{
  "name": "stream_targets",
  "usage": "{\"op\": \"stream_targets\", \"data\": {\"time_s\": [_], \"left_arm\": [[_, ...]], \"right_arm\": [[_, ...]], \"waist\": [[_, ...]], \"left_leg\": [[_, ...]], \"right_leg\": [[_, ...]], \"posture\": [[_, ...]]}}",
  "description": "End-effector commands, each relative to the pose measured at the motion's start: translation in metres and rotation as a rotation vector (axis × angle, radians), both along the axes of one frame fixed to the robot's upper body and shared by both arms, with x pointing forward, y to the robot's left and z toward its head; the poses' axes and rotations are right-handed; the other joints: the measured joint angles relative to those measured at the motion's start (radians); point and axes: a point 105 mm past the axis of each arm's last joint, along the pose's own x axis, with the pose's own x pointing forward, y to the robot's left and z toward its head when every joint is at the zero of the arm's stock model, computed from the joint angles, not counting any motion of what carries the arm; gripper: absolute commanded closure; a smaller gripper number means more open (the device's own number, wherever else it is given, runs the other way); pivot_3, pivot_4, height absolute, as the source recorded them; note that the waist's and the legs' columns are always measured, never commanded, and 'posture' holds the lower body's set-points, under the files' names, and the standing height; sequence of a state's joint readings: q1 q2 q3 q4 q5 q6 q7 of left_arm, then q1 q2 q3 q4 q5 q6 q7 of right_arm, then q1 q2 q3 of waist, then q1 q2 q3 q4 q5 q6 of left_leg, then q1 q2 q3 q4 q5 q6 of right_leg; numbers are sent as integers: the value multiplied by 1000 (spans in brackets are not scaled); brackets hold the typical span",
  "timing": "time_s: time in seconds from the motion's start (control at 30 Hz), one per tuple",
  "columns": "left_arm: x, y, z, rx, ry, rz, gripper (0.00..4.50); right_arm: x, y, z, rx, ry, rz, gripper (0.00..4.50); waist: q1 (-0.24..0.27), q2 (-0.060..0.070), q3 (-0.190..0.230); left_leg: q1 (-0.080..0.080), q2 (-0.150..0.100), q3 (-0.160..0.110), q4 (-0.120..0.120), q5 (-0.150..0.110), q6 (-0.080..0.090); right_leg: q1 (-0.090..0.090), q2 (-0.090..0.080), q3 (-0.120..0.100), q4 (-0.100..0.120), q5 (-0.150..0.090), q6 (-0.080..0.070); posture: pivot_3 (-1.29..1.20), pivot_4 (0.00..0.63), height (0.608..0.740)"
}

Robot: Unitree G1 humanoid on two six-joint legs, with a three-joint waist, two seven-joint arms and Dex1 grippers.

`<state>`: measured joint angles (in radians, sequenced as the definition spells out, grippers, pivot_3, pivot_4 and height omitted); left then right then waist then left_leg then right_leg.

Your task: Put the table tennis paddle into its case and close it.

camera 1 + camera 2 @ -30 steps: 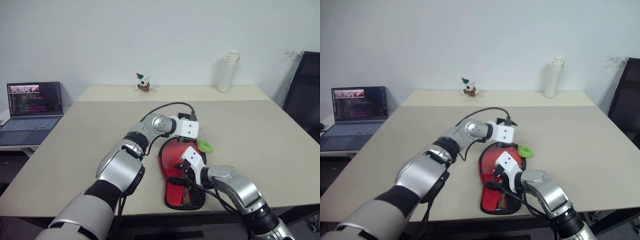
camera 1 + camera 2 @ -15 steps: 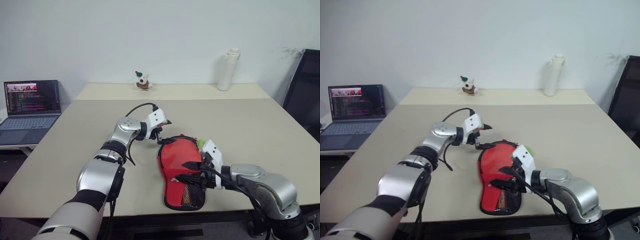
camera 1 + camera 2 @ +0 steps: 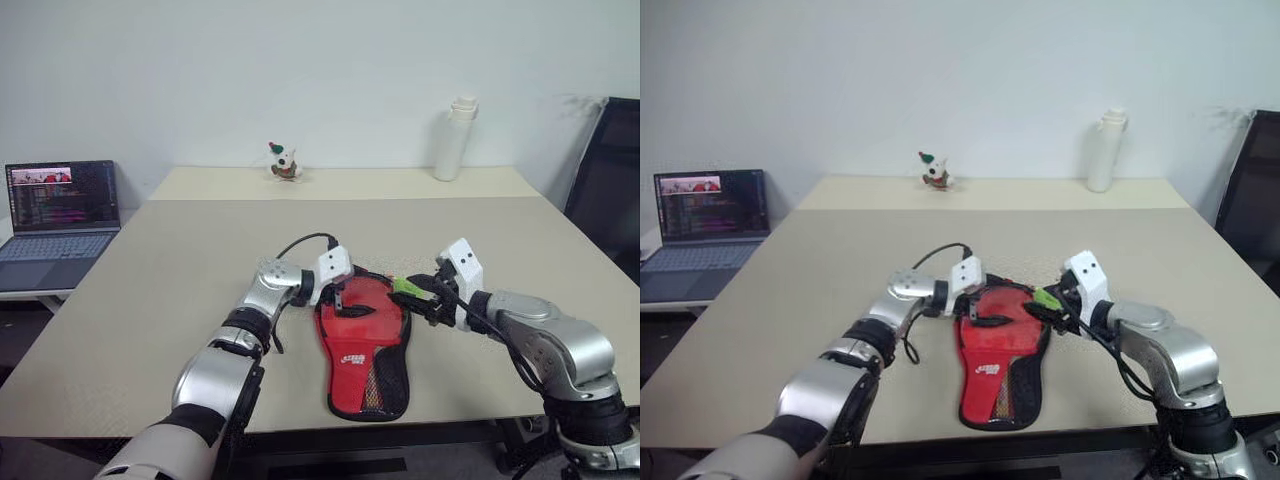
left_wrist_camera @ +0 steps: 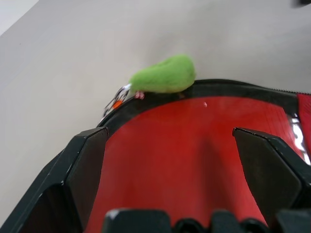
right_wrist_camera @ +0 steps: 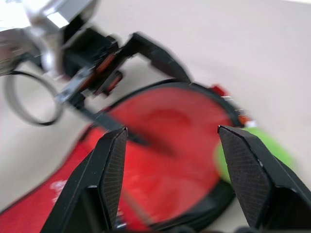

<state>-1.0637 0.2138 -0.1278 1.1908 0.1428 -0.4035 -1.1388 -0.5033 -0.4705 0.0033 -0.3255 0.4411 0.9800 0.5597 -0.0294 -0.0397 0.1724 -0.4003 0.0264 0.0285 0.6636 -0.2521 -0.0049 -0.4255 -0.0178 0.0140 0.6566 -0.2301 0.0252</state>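
The case [image 3: 362, 345] lies flat near the table's front edge, red side up, with its white logo and black mesh pocket toward me. A fuzzy green tag [image 3: 407, 287] hangs at the zip on its far right rim. My left gripper [image 3: 341, 296] is open, low over the left part of the round end; in the left wrist view it [image 4: 175, 160] straddles the red fabric [image 4: 194, 141] with the green tag [image 4: 163, 75] beyond. My right gripper [image 3: 421, 297] is open beside the tag, with nothing between its fingers [image 5: 112, 170]. The table tennis paddle is hidden.
At the table's far edge stand a white bottle [image 3: 455, 140] and a small figurine [image 3: 283, 162]. An open laptop [image 3: 60, 205] sits on a side surface to the left. To the right is a black chair [image 3: 610, 190]. The case's handle end is close to the table's front edge [image 3: 300, 425].
My left gripper came away from the green tag, swung left, then sank onto the case's round end. My right gripper rose off the mesh pocket and moved right to the tag.
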Motion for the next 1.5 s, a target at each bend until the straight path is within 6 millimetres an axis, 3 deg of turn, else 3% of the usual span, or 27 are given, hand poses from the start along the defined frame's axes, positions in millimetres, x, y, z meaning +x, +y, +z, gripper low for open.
{"op": "stream_targets", "data": {"time_s": [0.03, 0.23, 0.53, 0.77, 0.87, 0.93, 1.13, 1.37, 1.5], "left_arm": [[-1, 2, -9, 1, 13, 20, 28], [-4, 10, -27, -30, 83, 78, 28], [-5, 10, -29, -53, 102, 87, 28], [-7, 6, -31, -55, 103, 75, 28], [-8, 5, -32, -52, 102, 69, 0], [-8, 5, -32, -50, 103, 70, 0], [-10, 2, -36, -39, 117, 65, 0], [-14, -5, -44, -38, 160, 60, 0], [-15, -7, -47, -42, 181, 67, 0]], "right_arm": [[6, 5, 10, -14, -74, -1, 1269], [22, 6, 2, -56, -102, -51, 1269], [38, 10, -21, -174, -120, -58, 1269], [59, -1, -37, -264, -134, -130, 1269], [68, -10, -32, -231, -133, -197, 1815], [70, -12, -29, -200, -125, -217, 2603], [69, -20, -25, -157, -100, -243, 4423], [58, -43, -33, -206, -59, -251, 4465], [40, -57, -41, -247, -26, -233, 4465]], "waist": [[-2, 0, 0], [0, 0, 0], [0, 0, 0], [0, 0, 0], [1, 0, 0], [1, 0, 0], [1, 0, -1], [5, 1, -1], [11, 1, -1]], "left_leg": [[0, 0, 0, 0, 0, 0], [2, 0, 0, 0, 0, 0], [2, 0, 0, 1, 0, 0], [2, 0, 1, 1, 0, 0], [2, 0, 1, 1, 0, 0], [2, 0, 0, 1, 0, 0], [2, 0, 0, 1, 0, 0], [2, 0, 0, 1, 0, 0], [1, -1, 0, 1, 0, 0]], "right_leg": [[0, 0, 0, 0, 0, 0], [1, 0, 0, 1, 0, 0], [1, 0, 0, 1, 0, 0], [1, 0, 0, 1, 0, 0], [1, 0, 0, 1, 0, 0], [1, 0, 0, 1, 0, 0], [1, 0, 0, 1, 0, -1], [2, -1, 0, 0, 0, 0], [2, -1, -1, 0, 0, 0]], "posture": [[0, 150, 740], [0, 150, 740], [0, 150, 740], [0, 150, 740], [0, 150, 740], [0, 150, 740], [0, 150, 740], [0, 150, 740], [0, 150, 740]]}}
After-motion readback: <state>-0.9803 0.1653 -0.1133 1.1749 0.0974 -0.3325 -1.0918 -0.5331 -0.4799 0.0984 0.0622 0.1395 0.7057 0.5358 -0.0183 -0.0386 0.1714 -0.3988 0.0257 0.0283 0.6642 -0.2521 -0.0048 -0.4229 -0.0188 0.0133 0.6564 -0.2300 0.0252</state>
